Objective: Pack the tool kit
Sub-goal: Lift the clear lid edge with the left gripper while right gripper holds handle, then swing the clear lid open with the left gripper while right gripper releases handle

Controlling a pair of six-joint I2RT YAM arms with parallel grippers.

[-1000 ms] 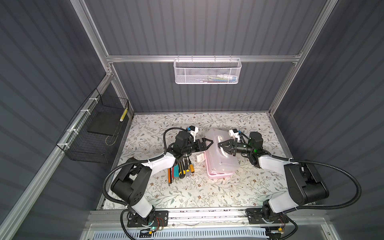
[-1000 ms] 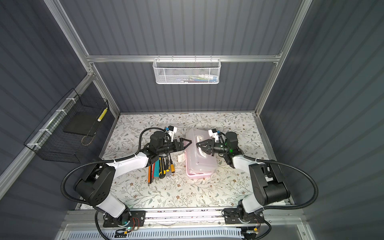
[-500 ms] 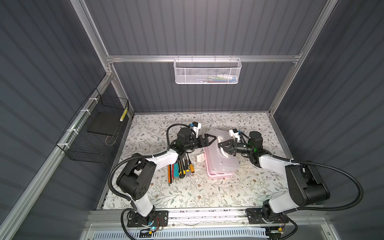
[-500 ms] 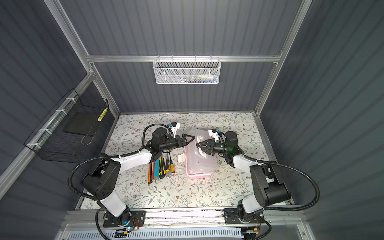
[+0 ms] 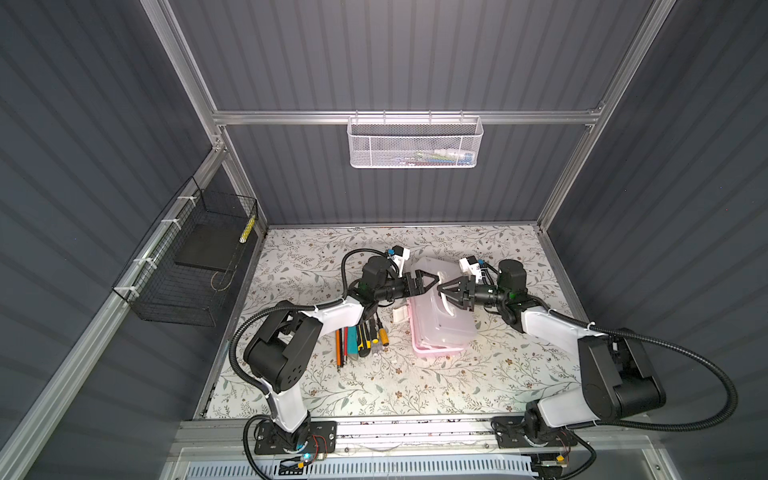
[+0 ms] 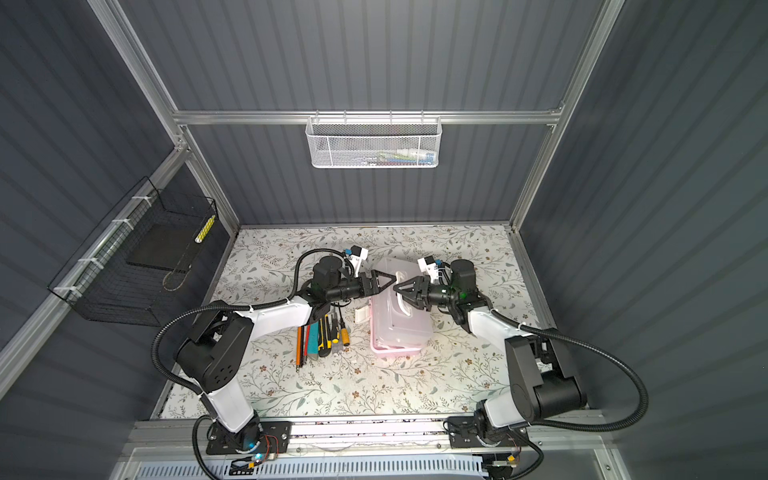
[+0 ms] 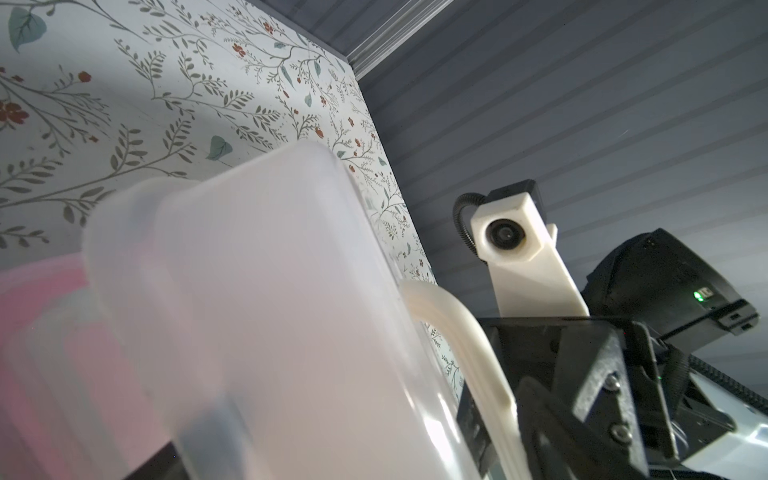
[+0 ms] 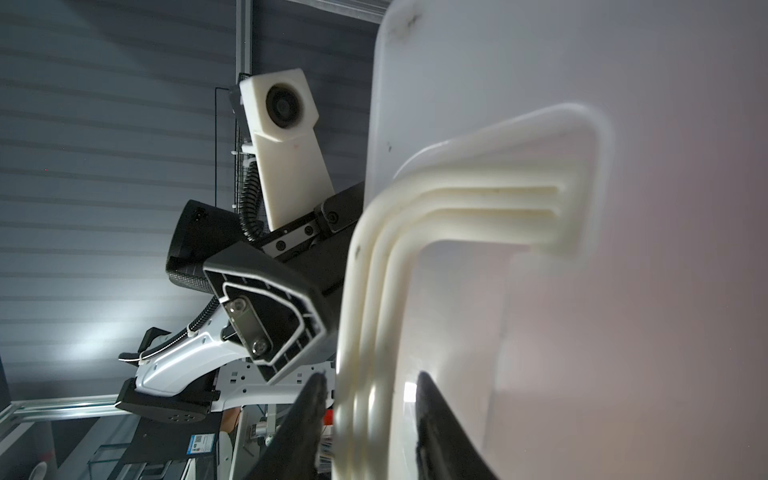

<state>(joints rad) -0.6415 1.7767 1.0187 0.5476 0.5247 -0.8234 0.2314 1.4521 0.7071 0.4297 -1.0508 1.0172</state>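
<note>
Comparing with a second back, we log two changes. Left gripper (image 5: 430, 281) sat just beside the case (image 5: 442, 328) then; now it reaches over the left edge of the lid (image 7: 270, 291), jaws spread wide, the lid's edge between them. Right gripper (image 5: 444, 295) was closed on the handle (image 8: 415, 199); now its jaws are slightly parted. In the right wrist view the fingers (image 8: 309, 411) straddle the handle with a thin gap on each side. Case itself has not moved.

Case lies mid-table (image 5: 374, 386) between the arms, long axis running front to back, pink base under the frosted lid. Whether the lid is fully seated we cannot tell. The latch (image 5: 400, 314) sticks out on the case's left side.

Counts:
- arms: two, grippers: two, meeting nose to nose over the far half of the case.
- case: one, with one lid, one handle, one latch.
- tools (image 5: 359, 338): one row lying side by side left of the case, near it but apart. We count at least five: thin orange, thin red, teal, black-and-yellow, yellow-handled. The far ends are hidden under the left arm, so the exact total is unclear.
- baskets: two. The white basket (image 5: 413, 145) hangs on the back rail with a few small items we cannot make out. The black basket (image 5: 187, 274) is on the left wall.
</note>
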